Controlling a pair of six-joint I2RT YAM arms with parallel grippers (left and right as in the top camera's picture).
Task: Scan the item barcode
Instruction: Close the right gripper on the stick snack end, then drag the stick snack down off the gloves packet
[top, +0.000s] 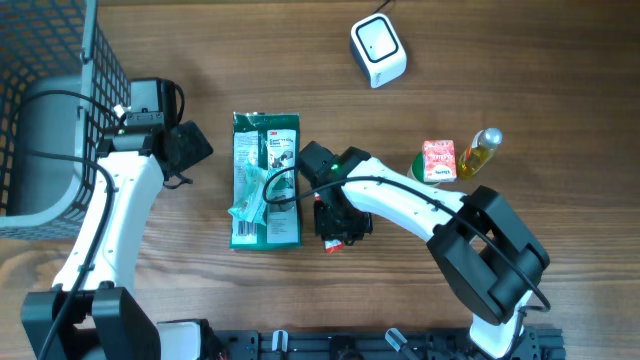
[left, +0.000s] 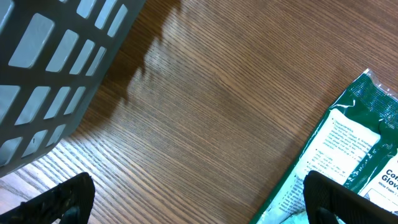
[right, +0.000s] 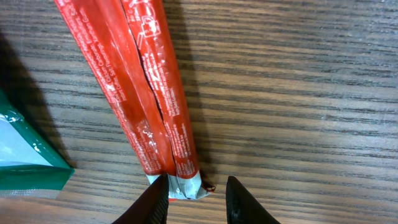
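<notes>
A red twin-tube packet (right: 149, 93) lies flat on the wooden table, its silver crimped end toward me. My right gripper (right: 196, 186) is low over that end. The crimp sits between the jaws, against the left finger, with a gap before the right finger, so the jaws are open around it. From overhead only a red tip of the packet (top: 333, 243) shows under the right gripper (top: 338, 222). The white barcode scanner (top: 378, 50) stands at the back. My left gripper (left: 199, 208) is wide open above bare wood beside the green glove package (left: 348, 149), holding nothing.
The green package (top: 265, 180) lies between the two arms, its corner (right: 25, 158) close to the red packet. A grey plastic basket (top: 50, 100) fills the back left. At right stand a small red carton (top: 438, 160) and an oil bottle (top: 482, 152).
</notes>
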